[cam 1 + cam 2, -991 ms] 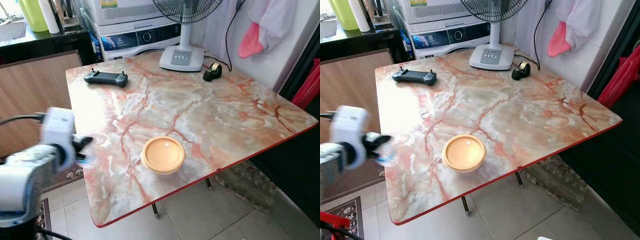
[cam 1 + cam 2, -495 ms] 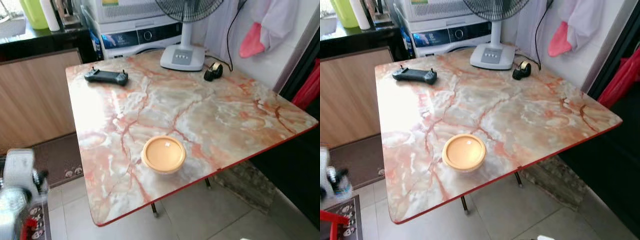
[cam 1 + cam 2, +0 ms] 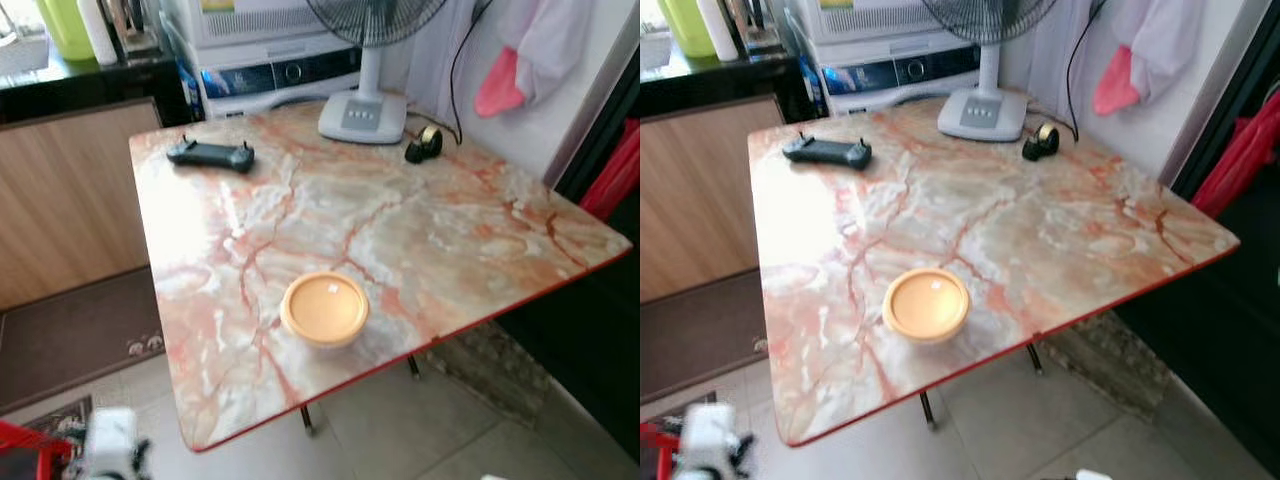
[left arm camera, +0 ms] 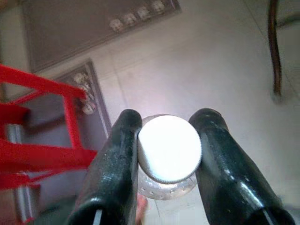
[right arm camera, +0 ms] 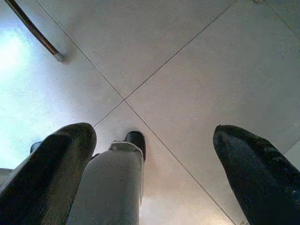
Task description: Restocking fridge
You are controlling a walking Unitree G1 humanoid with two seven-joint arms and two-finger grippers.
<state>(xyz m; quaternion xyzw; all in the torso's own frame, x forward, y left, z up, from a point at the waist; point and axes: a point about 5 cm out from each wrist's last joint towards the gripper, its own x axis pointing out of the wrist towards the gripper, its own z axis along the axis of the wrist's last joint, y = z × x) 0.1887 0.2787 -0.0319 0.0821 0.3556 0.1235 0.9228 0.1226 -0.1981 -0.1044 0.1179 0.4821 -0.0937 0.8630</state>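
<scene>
A clear bottle with a white screw cap [image 4: 169, 148] is pinched between the two black fingers [image 4: 115, 164] of the left gripper [image 4: 168, 154], held low above the pale tiled floor [image 4: 220, 61] beside the table. Seen from the head, that arm is a blurred white shape [image 3: 110, 445] at the lower left corner, next to a red metal frame [image 4: 42, 117] and a brown doormat [image 3: 75, 335].

The marble-patterned table [image 3: 420, 230] stands in front, its thin metal legs [image 3: 308, 420] reaching the tiles. Near its front edge sits a round tub closed by an orange lid [image 3: 324, 309]; its contents cannot be seen. Well apart, at the back, lie a black handheld controller [image 3: 210, 154], the white base of a standing fan [image 3: 363, 115] and a dark tape dispenser [image 3: 423, 146].

The right gripper [image 5: 154, 154] hangs over the tiles with its fingers [image 5: 251, 168] spread wide, holding nothing
</scene>
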